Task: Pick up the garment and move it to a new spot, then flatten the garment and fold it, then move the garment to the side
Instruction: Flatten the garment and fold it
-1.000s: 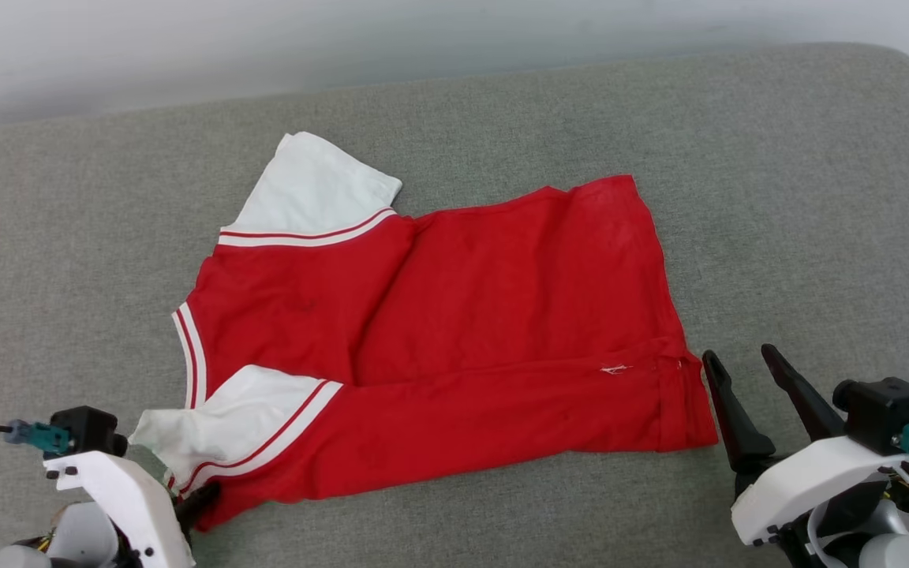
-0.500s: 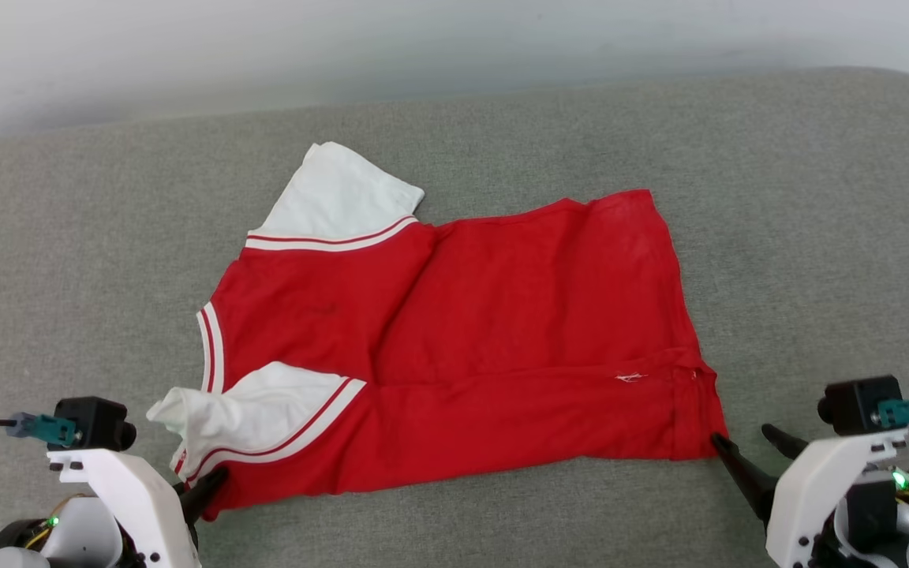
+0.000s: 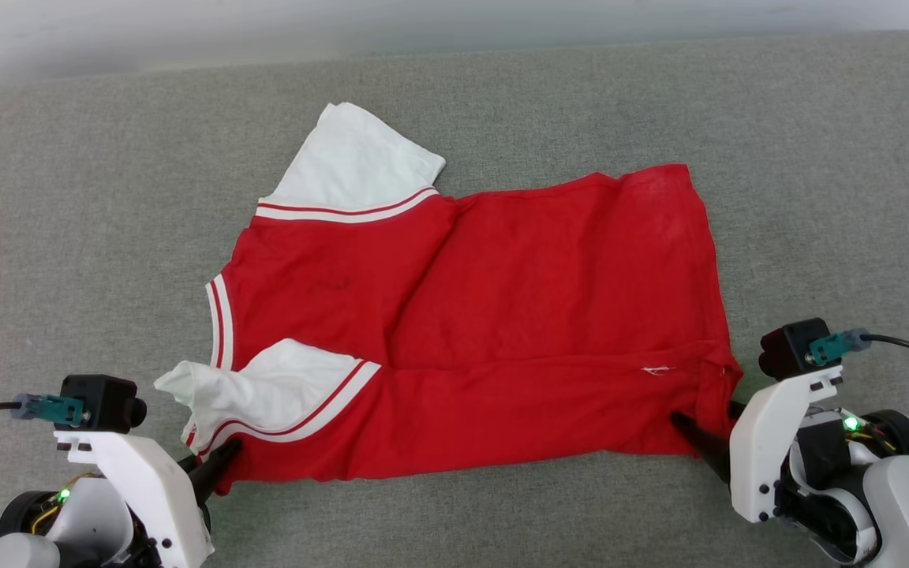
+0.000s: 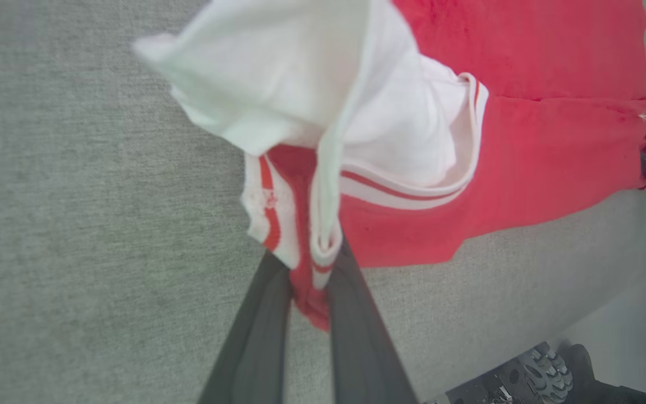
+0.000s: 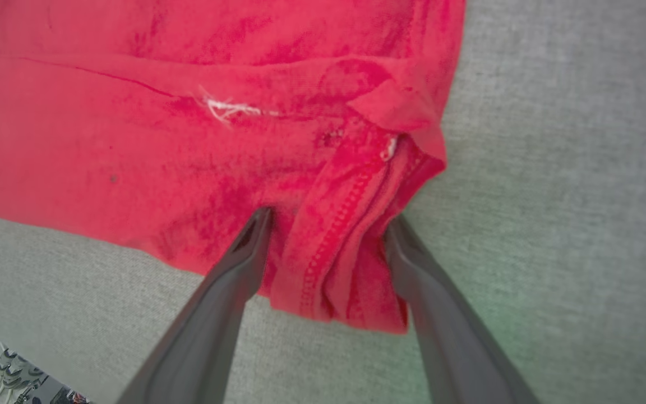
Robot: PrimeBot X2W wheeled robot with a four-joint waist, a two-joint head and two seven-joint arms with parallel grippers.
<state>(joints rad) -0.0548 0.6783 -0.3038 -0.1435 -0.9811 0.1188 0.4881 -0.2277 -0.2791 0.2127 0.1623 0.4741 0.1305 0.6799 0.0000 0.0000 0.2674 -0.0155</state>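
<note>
The garment (image 3: pixel 502 315) lies spread on the grey cushion, red body with white sleeves and striped trim, its near long edge folded over. My left gripper (image 3: pixel 222 464) is shut on the near-left corner; in the left wrist view my left gripper (image 4: pixel 309 264) pinches the striped trim of the garment (image 4: pixel 525 157) and lifts the white sleeve a little. My right gripper (image 3: pixel 711 418) is open at the near-right hem corner. In the right wrist view my right gripper (image 5: pixel 327 220) has one finger on each side of the bunched hem of the garment (image 5: pixel 132 140).
The grey upholstered surface (image 3: pixel 68 237) runs wide on all sides of the shirt, with a pale wall (image 3: pixel 186 31) behind its far edge. Its near edge and my base's wheel (image 4: pixel 536 365) show low in the left wrist view.
My right gripper has come in from the right and now straddles the hem corner, still open. My left gripper has closed on the sleeve corner. The camera has shifted.
</note>
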